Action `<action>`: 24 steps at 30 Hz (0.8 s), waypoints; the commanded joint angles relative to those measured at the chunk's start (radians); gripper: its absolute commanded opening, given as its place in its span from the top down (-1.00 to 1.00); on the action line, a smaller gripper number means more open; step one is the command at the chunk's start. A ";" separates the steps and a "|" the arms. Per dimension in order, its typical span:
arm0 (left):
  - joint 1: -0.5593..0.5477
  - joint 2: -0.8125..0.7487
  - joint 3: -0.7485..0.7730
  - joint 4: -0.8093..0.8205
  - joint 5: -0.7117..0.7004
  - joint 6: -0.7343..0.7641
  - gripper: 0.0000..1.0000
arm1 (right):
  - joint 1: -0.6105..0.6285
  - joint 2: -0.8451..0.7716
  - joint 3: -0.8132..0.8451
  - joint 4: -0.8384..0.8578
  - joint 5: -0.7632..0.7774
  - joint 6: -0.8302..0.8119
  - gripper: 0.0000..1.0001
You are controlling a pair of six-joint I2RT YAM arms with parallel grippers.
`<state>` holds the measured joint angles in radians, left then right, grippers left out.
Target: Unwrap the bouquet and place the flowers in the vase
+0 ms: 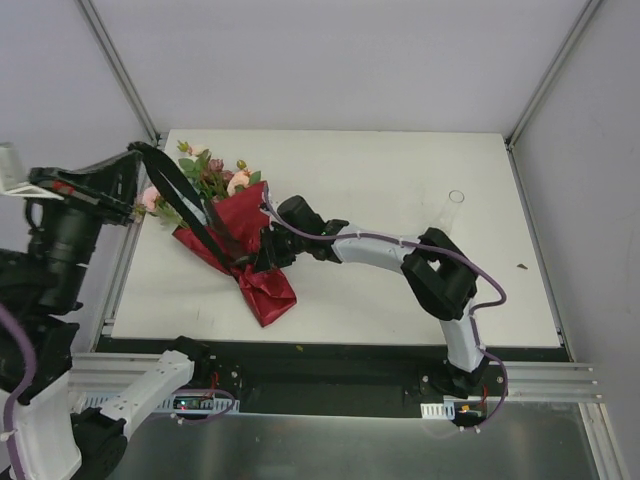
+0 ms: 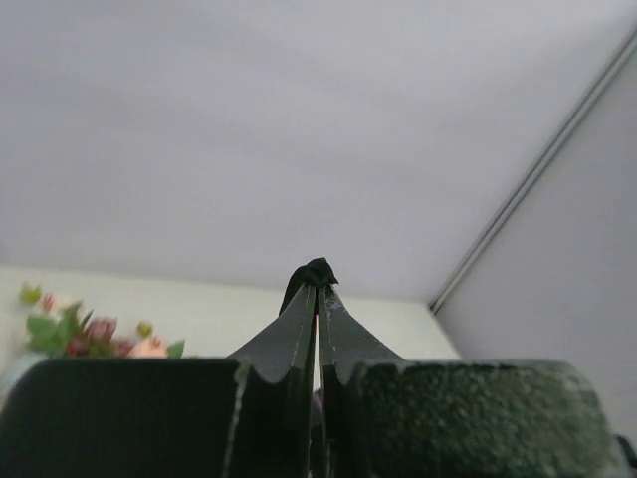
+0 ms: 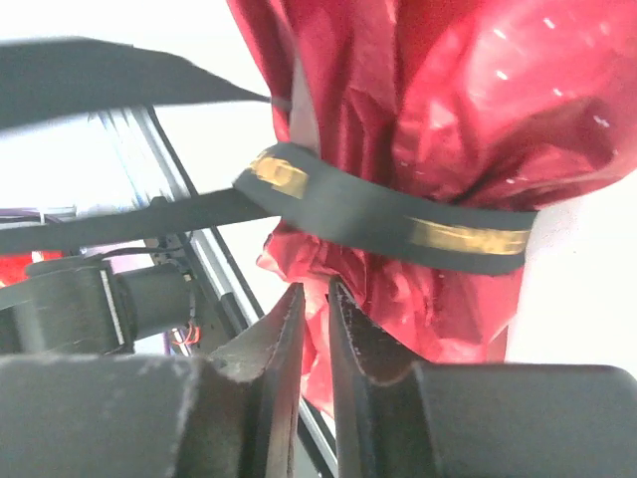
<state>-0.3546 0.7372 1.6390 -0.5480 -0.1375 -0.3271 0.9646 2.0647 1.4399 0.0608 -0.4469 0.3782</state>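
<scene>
Bouquet [image 1: 235, 235]: I found it lying on its side on the table [image 1: 400, 290], left of centre in the top view. Its blooms pointed to 10 o'clock and its crumpled tail to 5 o'clock.
Flowers [image 1: 205, 175]: pink and peach heads with green leaves stuck out of the open end of the wrap. The stems were hidden inside it.
Paper [image 3: 468, 100]: dark red and crinkled, gathered tight at the waist.
Ribbon [image 3: 398, 219]: black with gold lettering. One band circled the waist of the paper, and a loose length ran taut from there toward 10 o'clock, up to the left gripper.
Left gripper [image 2: 318, 289]: raised above the table's 9 o'clock edge. Its jaws were pressed together on the ribbon, with a black nub showing past the tips.
Right gripper [image 3: 317, 291]: low at the bouquet's waist, on its 4 o'clock side. Its jaws stood slightly apart with a narrow slit between them, and I saw nothing in the slit. The tips were just beside the crumpled paper under the band.
Vase [image 1: 455, 207]: clear glass, upright, at 3 o'clock from the bouquet and well apart from it.
</scene>
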 commanded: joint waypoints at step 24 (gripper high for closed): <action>-0.012 0.240 0.214 0.152 0.348 -0.257 1.00 | 0.038 -0.469 0.410 -0.267 -0.049 -0.610 -0.93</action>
<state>-0.3546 1.0107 1.8961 -0.4274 0.1295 -0.5026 0.9768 1.6230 1.8534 -0.2993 -0.4915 -0.2005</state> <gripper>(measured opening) 0.003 0.967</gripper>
